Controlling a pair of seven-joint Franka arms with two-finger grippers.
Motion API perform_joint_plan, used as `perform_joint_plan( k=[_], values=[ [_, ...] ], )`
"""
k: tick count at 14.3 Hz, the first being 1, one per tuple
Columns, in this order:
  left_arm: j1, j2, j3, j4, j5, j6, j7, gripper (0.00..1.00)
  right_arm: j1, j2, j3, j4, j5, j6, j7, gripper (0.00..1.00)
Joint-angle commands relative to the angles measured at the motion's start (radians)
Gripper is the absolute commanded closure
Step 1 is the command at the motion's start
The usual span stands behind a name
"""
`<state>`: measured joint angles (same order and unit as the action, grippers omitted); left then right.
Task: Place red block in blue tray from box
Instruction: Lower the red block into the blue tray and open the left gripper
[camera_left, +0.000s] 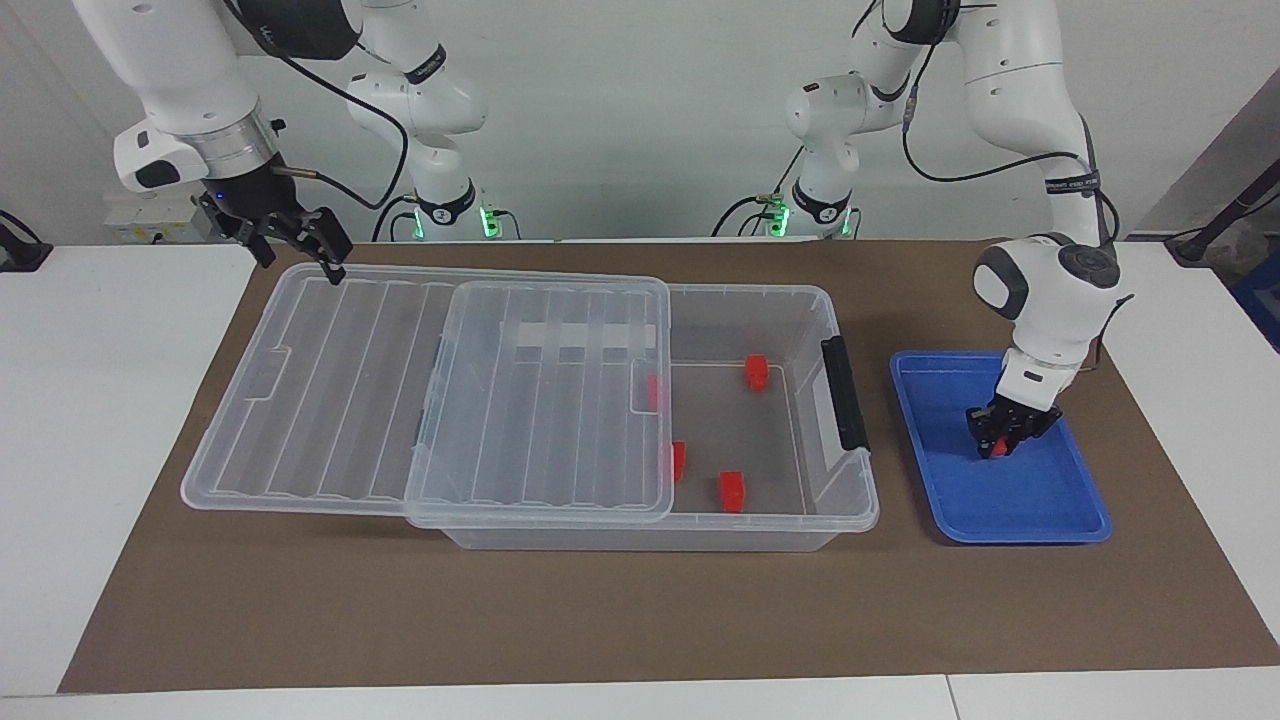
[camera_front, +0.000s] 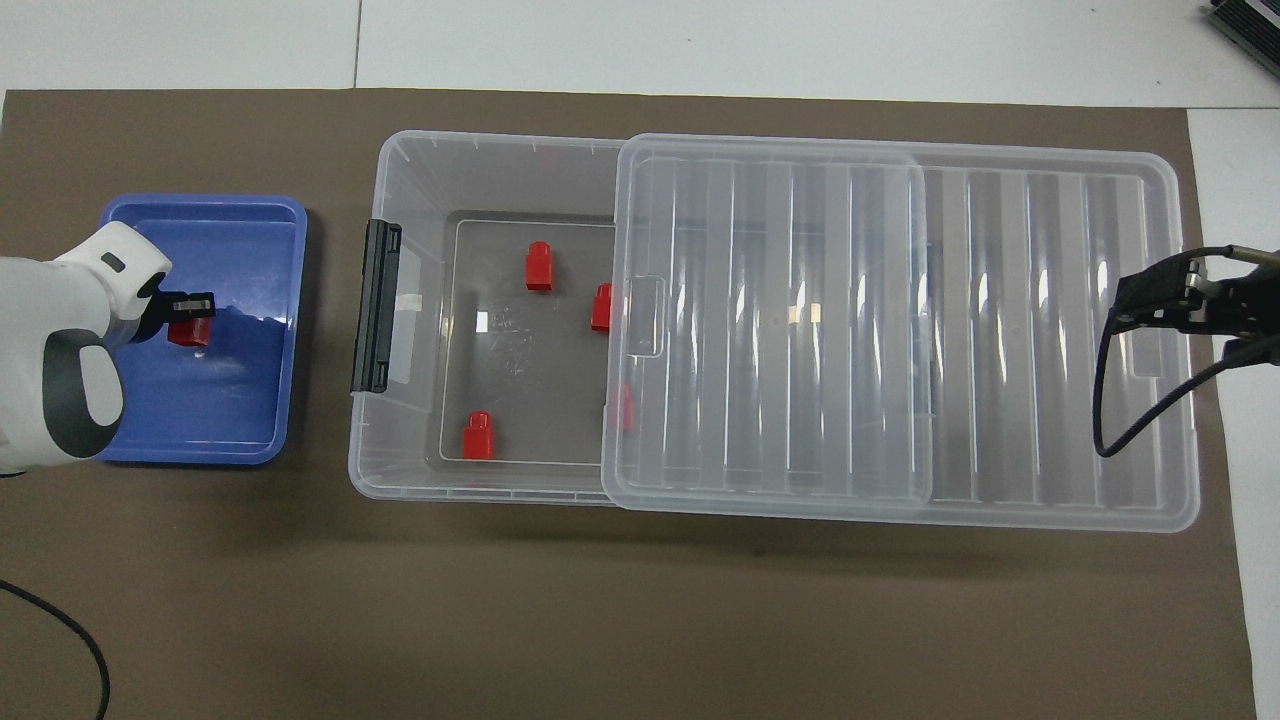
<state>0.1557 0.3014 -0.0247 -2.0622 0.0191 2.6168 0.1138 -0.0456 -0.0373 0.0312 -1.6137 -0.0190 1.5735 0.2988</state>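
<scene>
- Red block (camera_left: 996, 449) (camera_front: 187, 332), a small glossy plastic piece, sits pinched in the closed fingertips of the left gripper (camera_left: 1003, 441) (camera_front: 185, 318), low inside the blue tray (camera_left: 1040, 525) (camera_front: 240, 445); whether it touches the tray floor cannot be told.
- Right gripper (camera_left: 312, 248) (camera_front: 1150, 300) hangs with its fingers spread over the middle of the lid's (camera_left: 330, 400) (camera_front: 1000, 340) end edge at the right arm's end of the brown mat (camera_left: 600, 620) (camera_front: 600, 620).
- The blue tray is shallow, smooth, round-cornered plastic at the left arm's end of the mat.
- The box (camera_left: 800, 530) (camera_front: 400, 300) is clear plastic with a black side latch (camera_left: 843, 393) (camera_front: 375, 305); its ribbed see-through lid is slid toward the right arm's end, leaving the other end open.
- Four red blocks lie on the box floor: one near the robots' edge (camera_left: 757, 371) (camera_front: 477, 436), one farther (camera_left: 731, 490) (camera_front: 539, 266), two half under the lid's edge (camera_left: 679, 459) (camera_front: 601, 307).
- No writing is legible.
</scene>
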Motion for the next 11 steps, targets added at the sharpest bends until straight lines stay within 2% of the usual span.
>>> perform_joint_plan(
  k=[1,2,5,7,9,11],
  values=[
    [-0.012,-0.002,0.011,-0.015,0.013,0.028,-0.016,0.83,-0.007,-0.006,-0.008,-0.005,0.019,-0.001,-0.023,0.00],
    [-0.010,-0.001,0.011,-0.013,0.013,0.028,-0.016,0.75,-0.010,-0.006,-0.010,-0.005,0.019,-0.006,-0.024,0.00],
    [-0.012,-0.001,0.011,-0.013,0.013,0.028,-0.016,0.45,-0.016,-0.007,-0.008,-0.006,0.019,-0.007,-0.024,0.00],
    [-0.012,-0.001,0.011,-0.013,0.013,0.028,-0.017,0.18,-0.017,-0.006,-0.008,-0.006,0.019,0.005,-0.023,0.00],
    [-0.012,-0.001,0.011,-0.013,0.013,0.028,-0.016,0.12,-0.016,-0.006,-0.008,-0.009,0.019,0.010,-0.020,0.00],
    [-0.012,-0.002,0.011,-0.012,0.013,0.016,-0.016,0.00,-0.019,-0.007,-0.010,-0.014,0.019,0.023,-0.018,0.00]
  ],
)
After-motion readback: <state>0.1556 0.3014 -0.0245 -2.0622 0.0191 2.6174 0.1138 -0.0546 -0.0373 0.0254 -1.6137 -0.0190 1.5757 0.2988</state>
